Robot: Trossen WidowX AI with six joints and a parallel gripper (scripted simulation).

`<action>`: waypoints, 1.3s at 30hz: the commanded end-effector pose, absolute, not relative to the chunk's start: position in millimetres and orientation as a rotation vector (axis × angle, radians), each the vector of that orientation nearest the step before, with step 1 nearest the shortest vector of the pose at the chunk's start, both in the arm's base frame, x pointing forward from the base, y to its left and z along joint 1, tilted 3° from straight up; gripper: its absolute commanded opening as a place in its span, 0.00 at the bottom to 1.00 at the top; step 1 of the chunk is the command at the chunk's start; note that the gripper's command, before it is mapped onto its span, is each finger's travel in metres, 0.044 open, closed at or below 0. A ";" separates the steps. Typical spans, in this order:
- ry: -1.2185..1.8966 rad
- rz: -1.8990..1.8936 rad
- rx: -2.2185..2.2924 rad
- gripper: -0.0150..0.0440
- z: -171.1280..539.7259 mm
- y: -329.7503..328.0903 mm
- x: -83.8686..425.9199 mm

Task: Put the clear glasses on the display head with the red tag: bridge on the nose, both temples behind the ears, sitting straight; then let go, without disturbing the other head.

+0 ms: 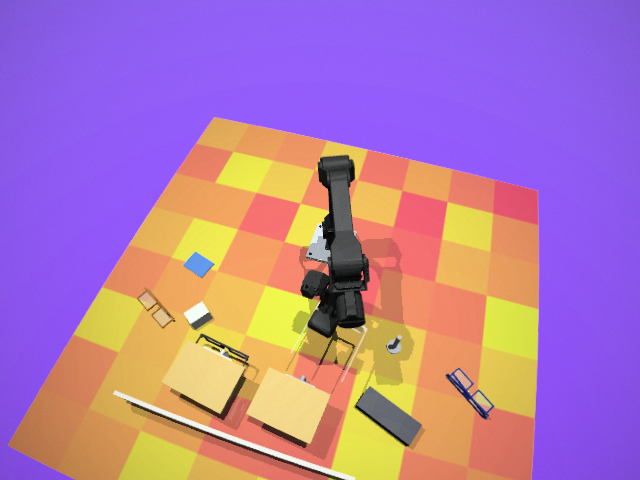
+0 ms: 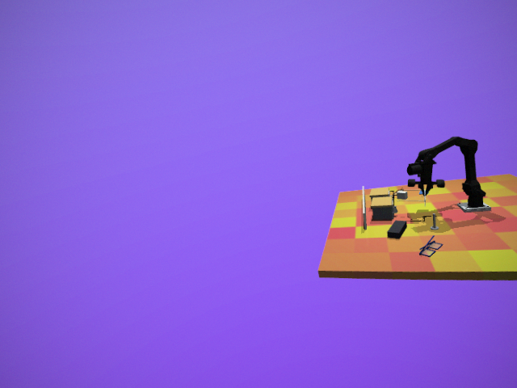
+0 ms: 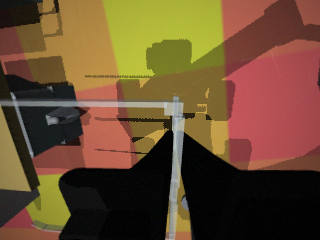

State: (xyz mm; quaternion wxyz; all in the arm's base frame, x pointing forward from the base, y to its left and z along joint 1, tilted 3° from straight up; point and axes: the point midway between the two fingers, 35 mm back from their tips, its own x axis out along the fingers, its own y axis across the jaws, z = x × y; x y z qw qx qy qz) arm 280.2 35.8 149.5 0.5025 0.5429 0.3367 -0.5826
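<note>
My gripper (image 1: 332,334) (image 2: 425,193) (image 3: 174,135) is shut on the front of the clear glasses (image 1: 354,355) (image 2: 425,201) (image 3: 176,150) and holds them above the table. Their temples point toward the display heads; one temple runs left in the wrist view. The right-hand display head (image 1: 288,405) (image 2: 382,212) (image 3: 45,132), tan-topped with a dark body, wears no glasses and stands apart from the held pair. The left-hand display head (image 1: 204,377) (image 2: 380,191) wears black glasses (image 1: 223,349). I cannot make out a red tag on either head. The fingertips are partly hidden in the top view.
A small grey post (image 1: 394,344) (image 2: 435,221) and a dark block (image 1: 388,415) (image 2: 397,229) stand right of the heads. Blue glasses (image 1: 469,393) (image 2: 430,246) lie farther right. Brown glasses (image 1: 161,317), a white box (image 1: 197,314) and a blue pad (image 1: 198,264) lie left. A white bar (image 1: 232,436) runs behind the heads.
</note>
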 end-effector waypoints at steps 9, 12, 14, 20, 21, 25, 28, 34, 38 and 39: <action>1.005 -1.370 1.346 0.25 148.4 1.7 266.9; 1.024 -1.361 1.353 0.25 147.8 -1.3 265.6; 1.023 -1.353 1.361 0.25 146.0 -0.8 265.9; 1.000 -1.295 1.406 0.25 138.2 -1.0 266.0; 0.994 -1.287 1.409 0.25 136.6 -1.2 265.9; 0.980 -1.290 1.400 0.25 129.5 -1.9 265.5; 0.981 -1.308 1.383 0.25 125.1 -1.6 265.4; 0.991 -1.333 1.364 0.25 118.8 -1.8 265.6; 0.992 -1.334 1.364 0.25 113.9 -1.9 265.9; 0.993 -1.333 1.365 0.25 112.8 -1.9 266.0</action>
